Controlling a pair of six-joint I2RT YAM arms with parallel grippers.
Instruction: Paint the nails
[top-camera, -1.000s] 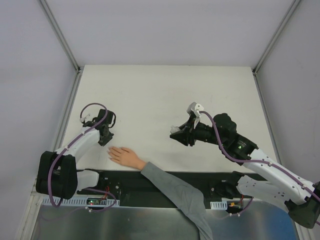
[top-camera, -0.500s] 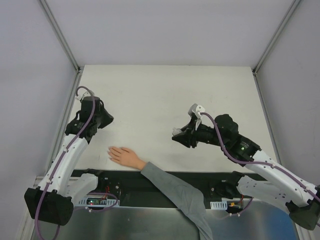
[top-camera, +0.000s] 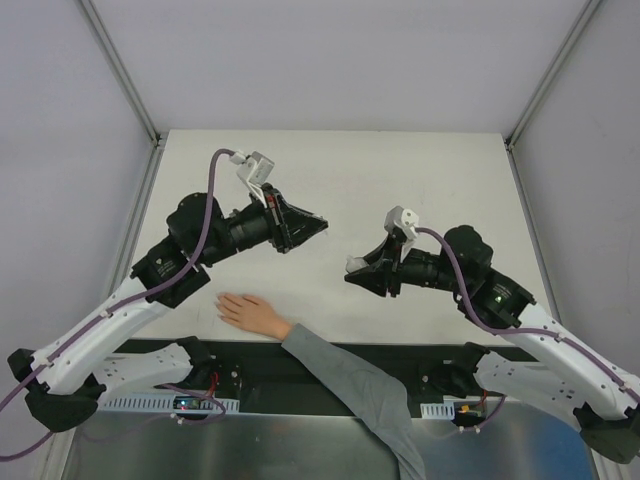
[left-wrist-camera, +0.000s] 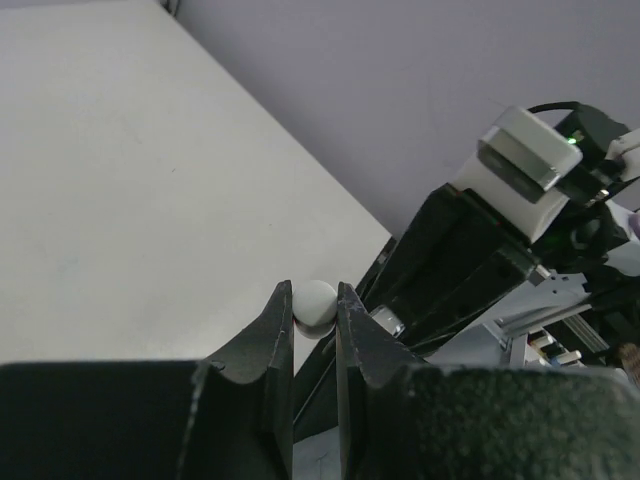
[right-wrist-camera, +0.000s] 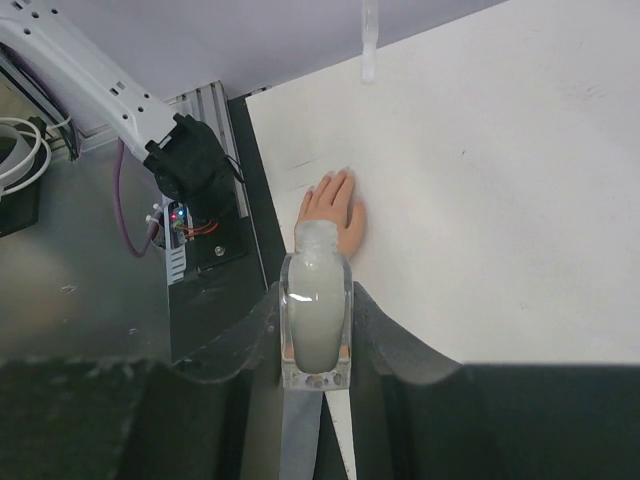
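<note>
A pale pinkish hand (top-camera: 250, 312) with a grey sleeve (top-camera: 350, 385) lies flat at the table's near edge, fingers pointing left. It also shows in the right wrist view (right-wrist-camera: 335, 208); the nails at its fingertips (right-wrist-camera: 338, 180) are too small to make out. My right gripper (right-wrist-camera: 317, 300) is shut on a small whitish bottle (right-wrist-camera: 316, 310) with an uncapped threaded neck, held above the table right of the hand (top-camera: 355, 266). My left gripper (left-wrist-camera: 315, 295) is shut on a small white round cap (left-wrist-camera: 318, 303), raised mid-table (top-camera: 320, 226) just left of the right gripper.
A thin translucent stem (right-wrist-camera: 368, 45) hangs at the top of the right wrist view. The right arm's black body (left-wrist-camera: 470, 250) fills the space beyond the left fingers. A black strip with electronics (right-wrist-camera: 200, 230) runs along the near table edge. White walls enclose the table (top-camera: 330, 170).
My left arm has swung up from the table's left edge and reached right, to the middle, close to the right gripper. The right gripper with the bottle and the hand have barely moved.
</note>
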